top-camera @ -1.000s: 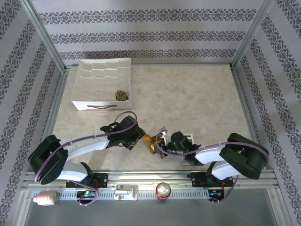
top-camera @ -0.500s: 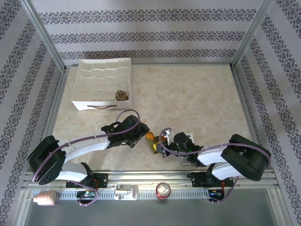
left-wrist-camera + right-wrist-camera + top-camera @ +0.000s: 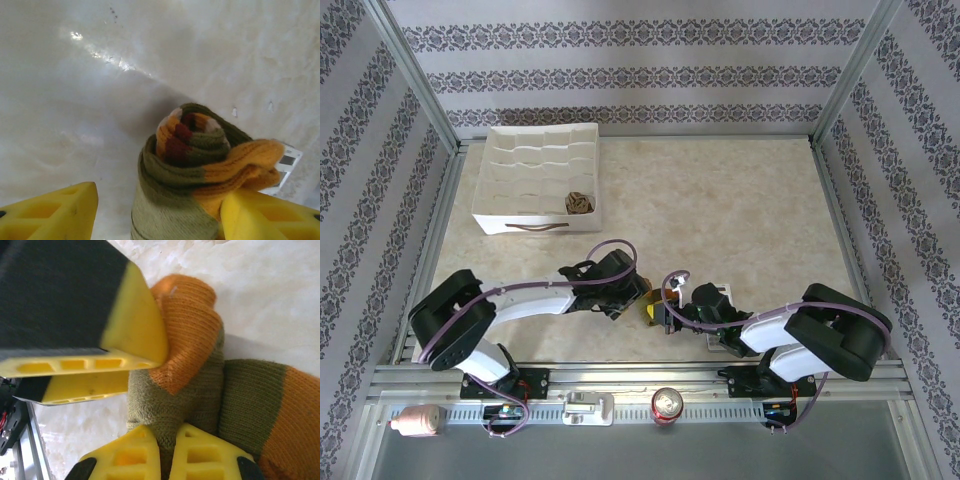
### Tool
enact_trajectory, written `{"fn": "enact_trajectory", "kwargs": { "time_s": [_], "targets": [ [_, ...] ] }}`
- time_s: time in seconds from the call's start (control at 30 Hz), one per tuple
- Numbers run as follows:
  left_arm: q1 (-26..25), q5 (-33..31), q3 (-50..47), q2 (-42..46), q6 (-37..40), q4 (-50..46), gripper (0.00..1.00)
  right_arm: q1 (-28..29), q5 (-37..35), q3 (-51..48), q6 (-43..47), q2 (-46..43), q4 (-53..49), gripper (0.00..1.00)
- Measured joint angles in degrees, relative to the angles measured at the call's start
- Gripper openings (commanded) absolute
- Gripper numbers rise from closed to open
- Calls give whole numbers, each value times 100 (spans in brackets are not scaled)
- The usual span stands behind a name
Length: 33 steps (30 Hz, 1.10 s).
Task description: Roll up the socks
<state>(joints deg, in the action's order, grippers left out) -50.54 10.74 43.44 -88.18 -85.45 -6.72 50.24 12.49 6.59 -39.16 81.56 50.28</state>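
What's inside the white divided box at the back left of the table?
One brown patterned bundle, likely a rolled sock, sits in the near-right compartment of the box. The other compartments look empty, though the dividers hide parts of their floors.

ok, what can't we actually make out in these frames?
Left wrist view: olive-and-orange sock runs off the bottom edge between the fingers of the left claw; lower end unseen.
Right wrist view: left claw covers the sock's upper left; fabric pinched in the right claw is cut off at the bottom.
Top view: both claws hide most of the sock; brown roll in the organizer too small to read its pattern.
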Motion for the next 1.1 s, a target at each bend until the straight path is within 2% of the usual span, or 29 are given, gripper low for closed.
{"fn": "enact_trajectory", "kwargs": {
  "time_s": [0.1, 0.17, 0.33, 0.43, 0.57, 0.63, 0.73, 0.87, 0.97, 1.1],
  "targets": [
    [-2, 44, 42, -190, 2, 212, 60, -66, 46, 37, -57, 105, 79, 0],
    [-2, 107, 166, -400, 28, 286, 53, -107, 76, 42, -107, 201, 173, 0],
    [-7, 219, 299, -737, 138, 503, 27, -208, 181, 72, -140, 332, 299, 0],
    [11, 192, 291, -721, 179, 503, 2, -254, 264, 146, -118, 459, 334, 0],
    [175, 11, -122, -337, 125, 610, 0, -358, 649, 570, 170, 927, 323, 0],
    [400, -149, -610, 157, 13, 629, 0, -356, 1078, 1191, 527, 1392, 59, 0],
    [686, -549, -1248, 1021, -155, 365, 0, -295, 1888, 2459, 1331, 2046, -863, 0],
    [765, -1016, -1725, 2011, -437, -363, 0, -109, 2618, 3985, 2765, 2549, -2712, 16],
    [737, -1082, -1718, 2297, -651, -837, 0, -85, 2881, 4653, 3595, 2684, -3816, 31],
    [660, -909, -1263, 2098, -826, -1637, 0, -127, 2916, 4769, 4074, 2570, -4242, 40]
  ]
}}
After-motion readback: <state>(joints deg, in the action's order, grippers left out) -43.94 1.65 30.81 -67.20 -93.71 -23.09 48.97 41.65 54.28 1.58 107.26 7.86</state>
